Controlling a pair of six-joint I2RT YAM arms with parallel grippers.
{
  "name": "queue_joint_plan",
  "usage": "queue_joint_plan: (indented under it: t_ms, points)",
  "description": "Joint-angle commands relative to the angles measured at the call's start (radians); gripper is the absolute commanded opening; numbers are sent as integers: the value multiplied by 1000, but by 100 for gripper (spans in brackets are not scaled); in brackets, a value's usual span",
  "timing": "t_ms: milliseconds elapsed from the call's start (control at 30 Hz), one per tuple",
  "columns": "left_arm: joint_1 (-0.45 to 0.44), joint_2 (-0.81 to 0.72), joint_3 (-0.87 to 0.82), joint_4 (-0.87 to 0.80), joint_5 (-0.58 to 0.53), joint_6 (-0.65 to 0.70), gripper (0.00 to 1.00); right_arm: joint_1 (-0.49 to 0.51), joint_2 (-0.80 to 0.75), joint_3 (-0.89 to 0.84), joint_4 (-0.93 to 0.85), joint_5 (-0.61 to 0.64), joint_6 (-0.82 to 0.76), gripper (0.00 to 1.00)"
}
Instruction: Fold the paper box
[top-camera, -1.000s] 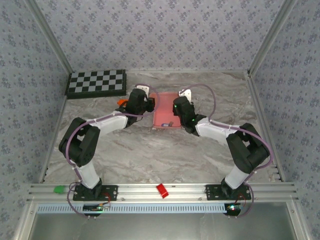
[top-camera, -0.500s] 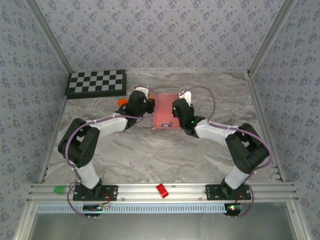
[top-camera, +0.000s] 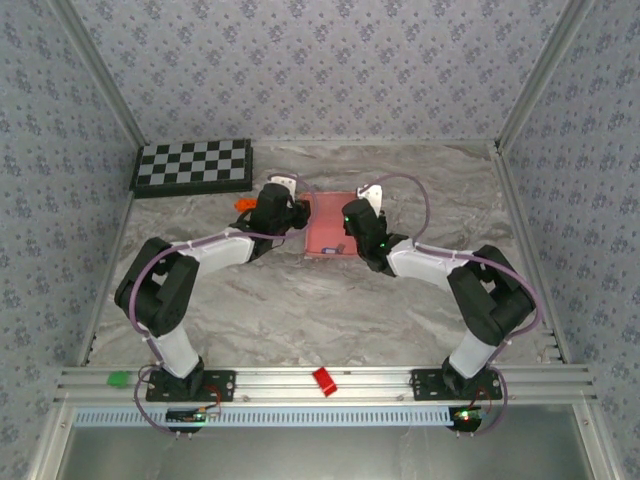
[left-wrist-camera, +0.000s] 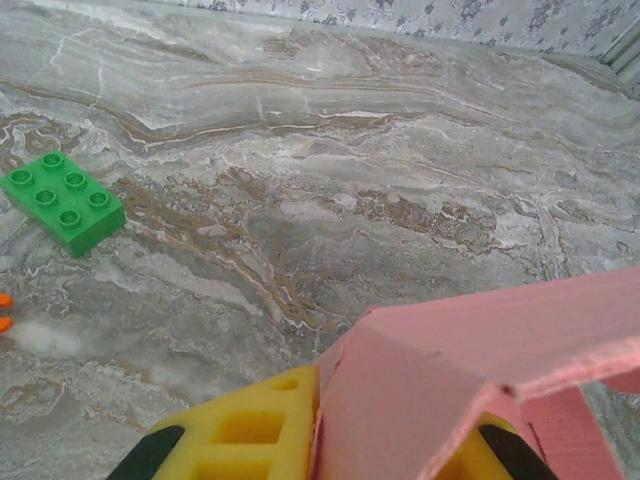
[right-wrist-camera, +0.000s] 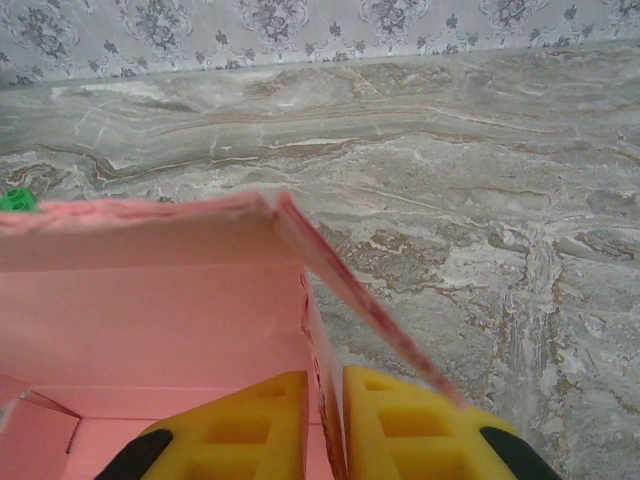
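Jaws seemingly snug on thin card (right-wrist-camera: 150, 320)

Paper box (top-camera: 326, 215) between left hand (top-camera: 299, 212) and right hand (top-camera: 347, 226)

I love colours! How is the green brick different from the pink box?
The green brick is chunky with round studs; the paper box is thin, smooth pink card. The brick lies flat, untouched; the box has a flap lifted. Both rest on the marble table.
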Motion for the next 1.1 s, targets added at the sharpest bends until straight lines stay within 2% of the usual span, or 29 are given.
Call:
queue_joint_plan:
  t_ms: [0, 1067]
  points:
    - [-13, -32, -6, 5, 17, -11, 14, 10, 18, 3, 2, 43, 32, 17]
    - [-48, -50, -100, 51, -6, -60, 8, 53, 14, -46, -42, 93, 152, 18]
